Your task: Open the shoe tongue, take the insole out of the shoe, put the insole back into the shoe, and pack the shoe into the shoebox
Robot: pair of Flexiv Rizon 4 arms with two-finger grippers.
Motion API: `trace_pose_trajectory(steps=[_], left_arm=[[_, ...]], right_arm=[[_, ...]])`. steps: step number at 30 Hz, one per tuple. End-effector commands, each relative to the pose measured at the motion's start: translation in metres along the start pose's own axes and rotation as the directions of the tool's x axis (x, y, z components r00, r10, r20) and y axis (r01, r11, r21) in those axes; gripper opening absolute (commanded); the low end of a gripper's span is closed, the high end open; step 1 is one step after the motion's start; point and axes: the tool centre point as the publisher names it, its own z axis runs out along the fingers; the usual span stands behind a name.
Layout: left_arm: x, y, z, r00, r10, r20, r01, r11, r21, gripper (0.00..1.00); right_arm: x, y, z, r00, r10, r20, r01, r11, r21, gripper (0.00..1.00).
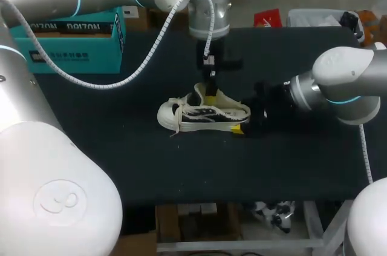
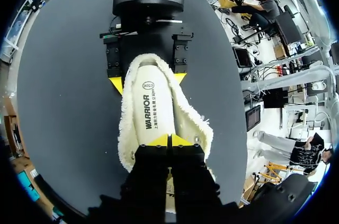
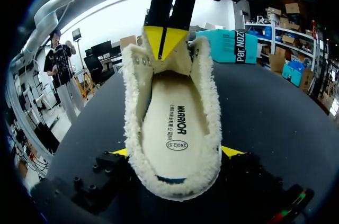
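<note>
Two grippers were closed on the shoe [image 1: 202, 114], which was set near the middle of the black table [image 1: 121, 159]. Its tongue [image 3: 177, 62] was pinched between the meeting tips of the left gripper [image 2: 169, 140], and its heel was clasped from both sides by the right gripper [image 3: 177, 152]. The insole [image 3: 172, 123] was seated inside. The teal shoebox [image 1: 78, 50] was kept well apart, at the far left.

dim even light from above, soft shadows on the dark table [image 1: 109, 165]
</note>
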Motion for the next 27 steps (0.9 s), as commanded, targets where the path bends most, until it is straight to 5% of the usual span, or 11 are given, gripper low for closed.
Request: trace_pose_trajectory(steps=[1, 27], left_arm=[[0.006, -0.002, 0.011, 0.999, -0.011, 0.035, 0.012, 1.000, -0.011, 0.00], [0.000, 0.018, 0.041, 0.995, -0.040, 0.095, 0.045, 0.998, -0.051, 0.00]], right_arm=[[-0.002, -0.005, 0.004, 1.000, -0.001, -0.001, 0.001, 1.000, -0.003, 0.00], [-0.002, -0.005, 0.004, 1.000, -0.001, -0.001, 0.001, 1.000, -0.003, 0.00]])
